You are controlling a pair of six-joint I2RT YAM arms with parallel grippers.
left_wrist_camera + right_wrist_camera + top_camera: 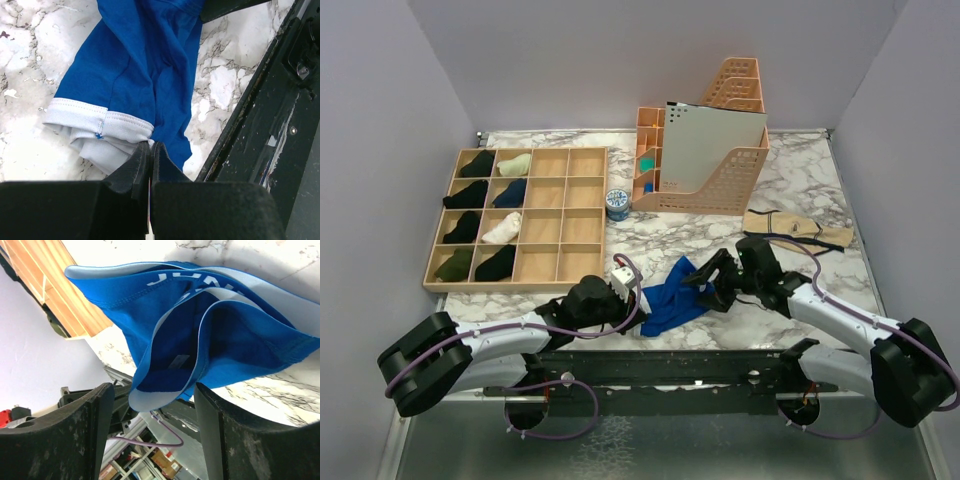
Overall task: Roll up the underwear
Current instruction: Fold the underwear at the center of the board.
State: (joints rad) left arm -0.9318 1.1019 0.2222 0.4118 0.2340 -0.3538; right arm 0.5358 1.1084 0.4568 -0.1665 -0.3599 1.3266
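- Your left pincer (150,146) is closed, with its tips pinching the blue underwear (145,60) just beside the white hem band.
- Your right pincer (152,390) stands partly open. The waistband end bunches up between its fingers, and neither finger clamps it.
- The underwear lies crumpled on the marble desk (660,235) near the front edge, between the 2 arms.
- A wooden divider tray (560,262) sits to the left of it, with 8 compartments filled with rolled items.

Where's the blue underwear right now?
In the top view the underwear is near the front edge of the table, centre: the left gripper pinches its left end, and the right gripper stands open around its right end.
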